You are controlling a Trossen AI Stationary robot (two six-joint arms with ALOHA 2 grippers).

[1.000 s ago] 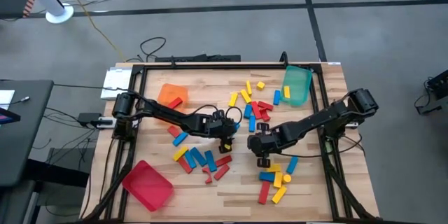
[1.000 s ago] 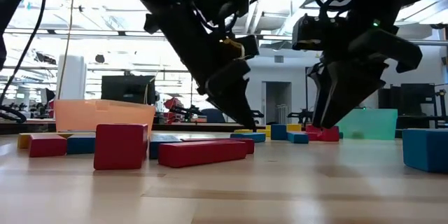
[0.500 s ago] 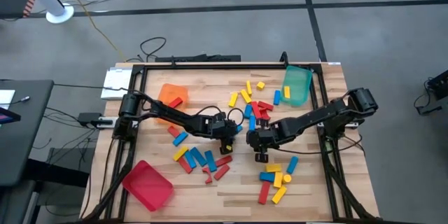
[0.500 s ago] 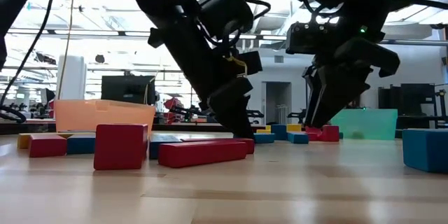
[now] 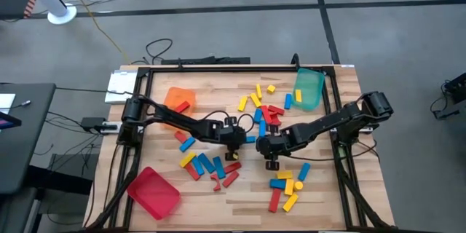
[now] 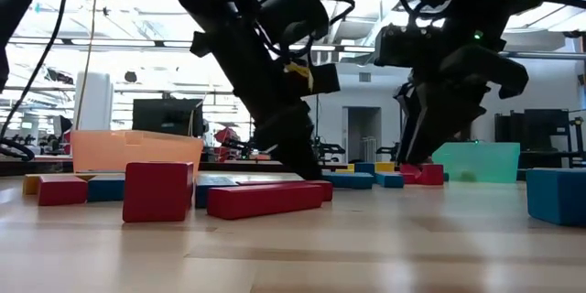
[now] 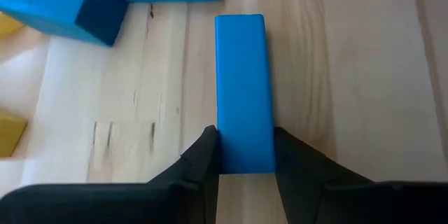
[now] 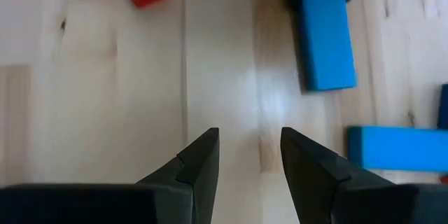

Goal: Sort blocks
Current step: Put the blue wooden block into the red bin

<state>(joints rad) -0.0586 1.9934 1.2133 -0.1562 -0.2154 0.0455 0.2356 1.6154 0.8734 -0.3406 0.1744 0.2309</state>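
A blue block [image 7: 242, 91] lies flat on the wooden table [image 5: 247, 193] near its middle. My left gripper [image 5: 234, 148] is down on it, fingers shut on its sides; the same block [image 8: 323, 38] shows in the right wrist view. My right gripper [image 8: 248, 155] hovers just right of it [image 5: 271, 162], open, with only bare wood between its fingers. Other red, blue and yellow blocks lie scattered: a group [image 5: 207, 167] nearer the front left, another [image 5: 287, 186] at the front right, and more [image 5: 263, 105] toward the far side. My left gripper pinches the blue block's two long sides at one end [image 7: 243, 157], between its two fingers [image 7: 207, 152]. The fingers slant down from the table's left side and lie along the block. The block rests flat on the table.
An orange tray [image 5: 178, 100] stands at the far left, a red tray [image 5: 153, 191] at the near left corner, and a green tray [image 5: 309, 87] at the far right. Two more blue blocks [image 7: 105, 0] lie just beyond the held one. A black frame [image 5: 218, 67] rims the table.
My left gripper has shut its fingers onto the blue block's sides and has rolled a little at the wrist while staying over the same spot. The block has moved a little.
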